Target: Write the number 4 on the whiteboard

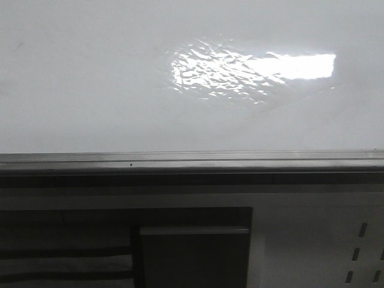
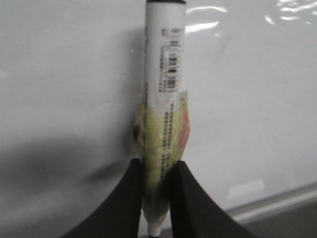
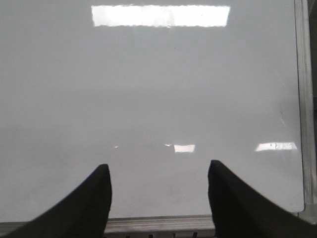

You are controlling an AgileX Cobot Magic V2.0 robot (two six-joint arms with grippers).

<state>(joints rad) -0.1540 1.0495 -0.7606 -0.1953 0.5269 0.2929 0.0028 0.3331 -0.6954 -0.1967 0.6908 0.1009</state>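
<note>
The whiteboard (image 1: 90,78) fills the upper front view, glossy white with a rippled light reflection and a grey metal rail (image 1: 192,159) along its near edge. No number 4 shows on it in any view. Neither gripper shows in the front view. My left gripper (image 2: 157,166) is shut on a white marker (image 2: 163,74) wrapped in yellowish tape, over the whiteboard (image 2: 59,74). The marker's far end is cut off by the picture's edge. My right gripper (image 3: 158,171) is open and empty over the whiteboard (image 3: 158,84), near its rail.
Below the rail in the front view are a dark box (image 1: 193,255) and a pale slotted panel (image 1: 360,252) at the right. The board's side rail (image 3: 303,99) and near rail (image 3: 158,224) show in the right wrist view.
</note>
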